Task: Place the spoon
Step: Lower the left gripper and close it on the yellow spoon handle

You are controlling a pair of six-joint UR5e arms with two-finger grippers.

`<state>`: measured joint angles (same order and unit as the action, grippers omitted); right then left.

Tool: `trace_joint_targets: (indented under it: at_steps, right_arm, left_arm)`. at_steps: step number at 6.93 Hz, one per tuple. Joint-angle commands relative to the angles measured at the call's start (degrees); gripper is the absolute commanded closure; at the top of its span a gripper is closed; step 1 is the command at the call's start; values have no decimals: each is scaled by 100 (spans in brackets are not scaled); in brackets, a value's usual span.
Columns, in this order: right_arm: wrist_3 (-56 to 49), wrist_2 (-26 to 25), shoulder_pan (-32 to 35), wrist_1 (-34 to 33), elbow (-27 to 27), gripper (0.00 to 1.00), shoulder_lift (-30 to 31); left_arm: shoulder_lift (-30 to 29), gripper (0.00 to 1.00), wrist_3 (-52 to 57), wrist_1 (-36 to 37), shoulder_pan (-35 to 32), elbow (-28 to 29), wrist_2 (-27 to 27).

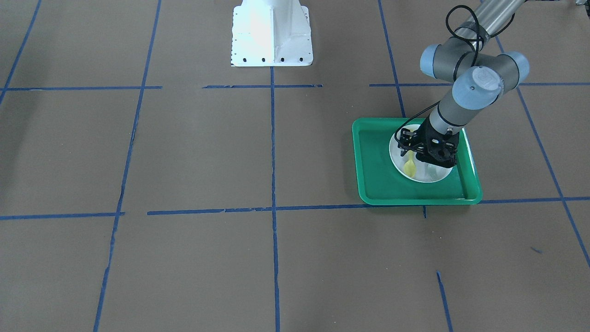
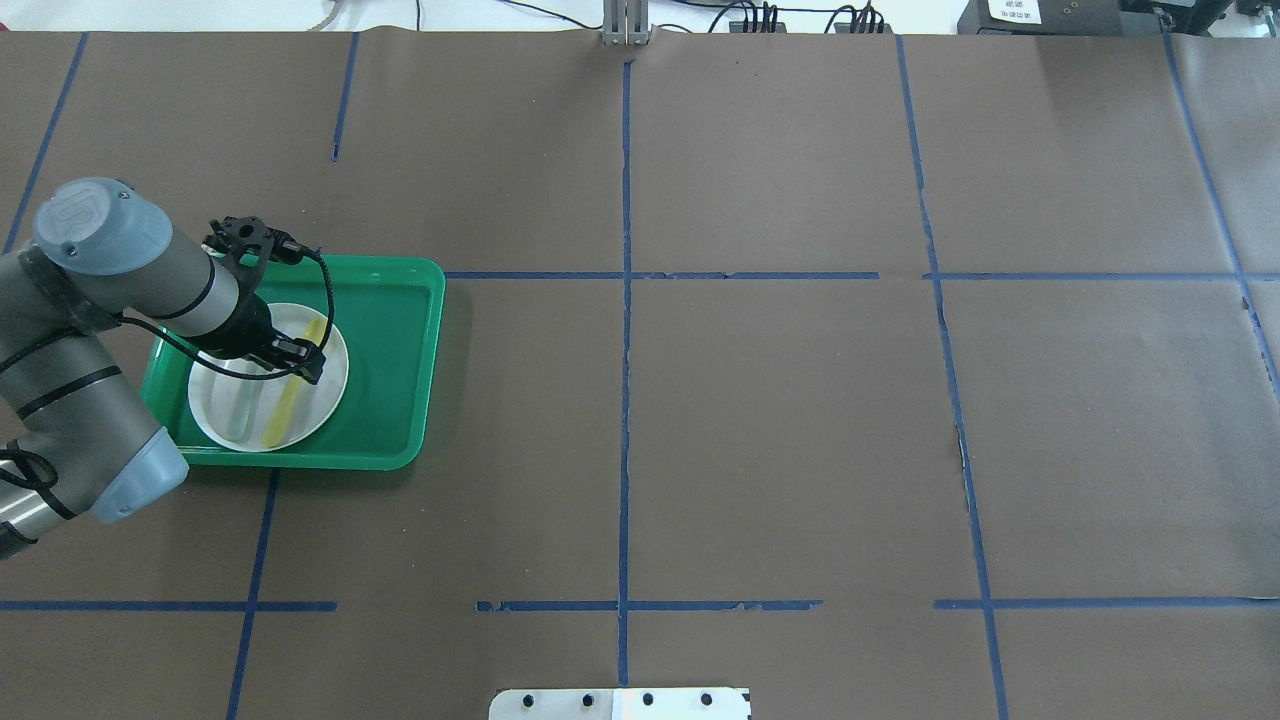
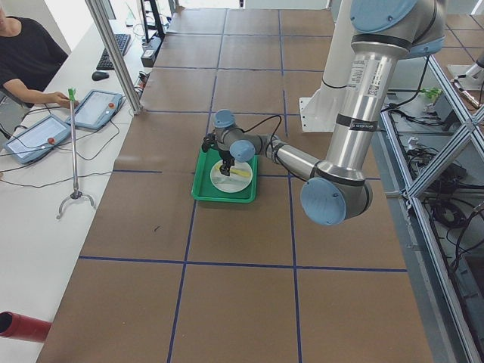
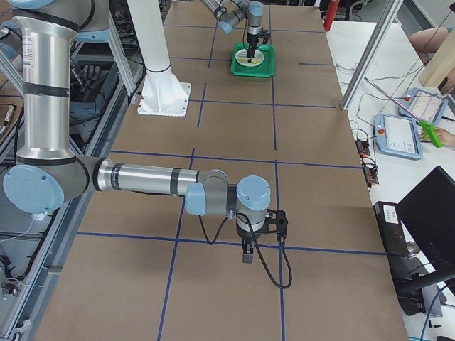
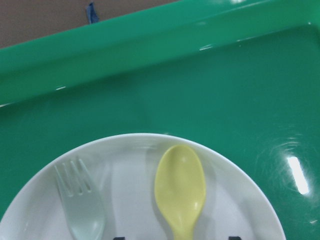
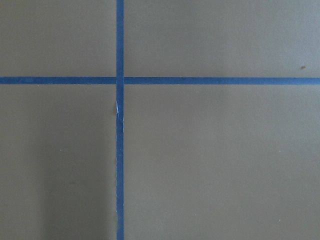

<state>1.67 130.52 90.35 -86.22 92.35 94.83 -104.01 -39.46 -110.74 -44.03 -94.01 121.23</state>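
And there it is: the spoon [image 5: 181,187] is seen lying flat on the white plate [image 5: 127,200], its oval bowl turned toward the raised rim of the green tray [image 5: 200,90] in which the plate is set. Just beside it, parallel and not touching, a pale grey-green fork [image 5: 82,210] is laid with its tines turned the same way. The tray is placed on the robot's left part of the brown table [image 2: 780,420]. The left pincer [image 2: 306,363] is held low over the plate, directly above the spoon's handle. In the left wrist view its two dark fingertips [image 5: 234,238] are just caught at the lower edge, one on either side of the handle with clear gaps between, so it is spread and nothing is pinched. Far away, at the table's other end, the right pincer [image 4: 247,254] is pointed down over bare paper near a crossing of blue tape lines [image 6: 120,80]. It is shown only from the side, so whether it is spread or pressed together cannot be told.
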Motion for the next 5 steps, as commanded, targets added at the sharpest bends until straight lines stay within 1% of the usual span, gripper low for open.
trace_joint_targets:
  at_steps: [1,2,3,4,5]
  right_arm:
    - [0,-9,0,0,3,0,0]
    - [0,0,0,0,3,0,0]
    - [0,0,0,0,3,0,0]
    - [0,0,0,0,3,0,0]
    - [0,0,0,0,3,0,0]
  left_arm:
    - [3,46,0,0,9,5,6]
    - [3,46,0,9,18,5,6]
    - [3,51,0,9,18,5,6]
    - [3,58,0,9,18,14,6]
    - [3,60,0,9,18,23,6]
